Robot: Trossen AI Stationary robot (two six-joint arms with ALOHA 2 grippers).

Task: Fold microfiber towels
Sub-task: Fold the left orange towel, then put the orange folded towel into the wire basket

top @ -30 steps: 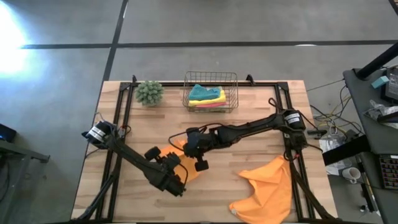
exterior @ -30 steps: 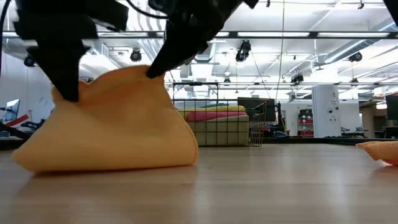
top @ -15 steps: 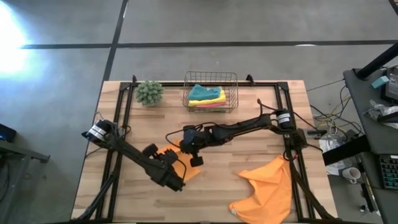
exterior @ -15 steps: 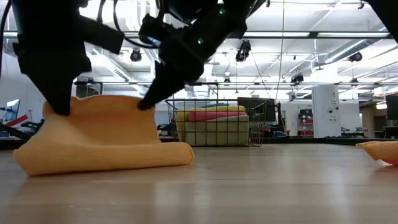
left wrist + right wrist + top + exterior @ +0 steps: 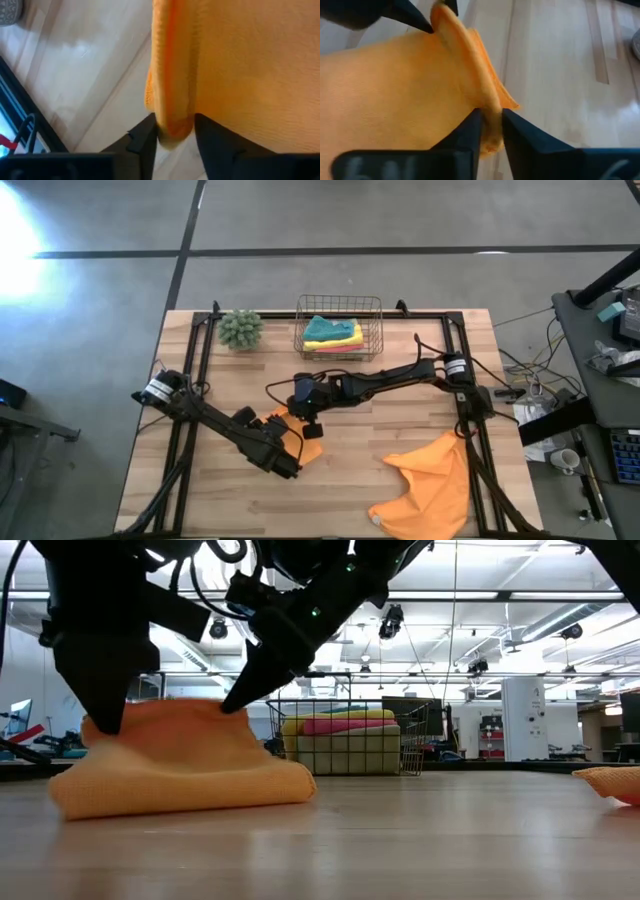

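Note:
An orange microfiber towel (image 5: 180, 765) lies doubled over at the table's middle, its bottom on the wood and its upper edge raised. My left gripper (image 5: 105, 728) is opening around that edge at one end, and my right gripper (image 5: 235, 707) is opening around it at the other. From above, the arms hide most of this towel (image 5: 308, 448), with my left gripper (image 5: 290, 467) on its near side and my right gripper (image 5: 312, 430) on its far side. A second orange towel (image 5: 430, 480) lies crumpled at the near right. My left gripper is opening with a thick rounded fold at the towel's raised edge (image 5: 172, 125) between its two fingers, and the fold fills the gap. The fingers slant steeply down from above. The edge is held up, slack, and the rest of the towel lies on the table. My right gripper is opening with the other end of the raised edge (image 5: 490, 117) between its two fingers, where two layers show. It slants down from the table's right. The cloth runs slack from here to the left gripper's fingers (image 5: 412, 15), and the towel's bottom rests on the wood.
A wire basket (image 5: 338, 308) at the far middle holds folded teal, yellow and pink towels. A fuzzy green plant ball (image 5: 240, 328) sits to its left. Black frame rails run along the table's left and right sides. Bare wood lies between the two orange towels.
Both grippers have sunk with the towel's raised edge and drifted toward the table's far side. The tall orange mound has dropped to a lower, flatter fold, while its bottom has stayed on the wood.

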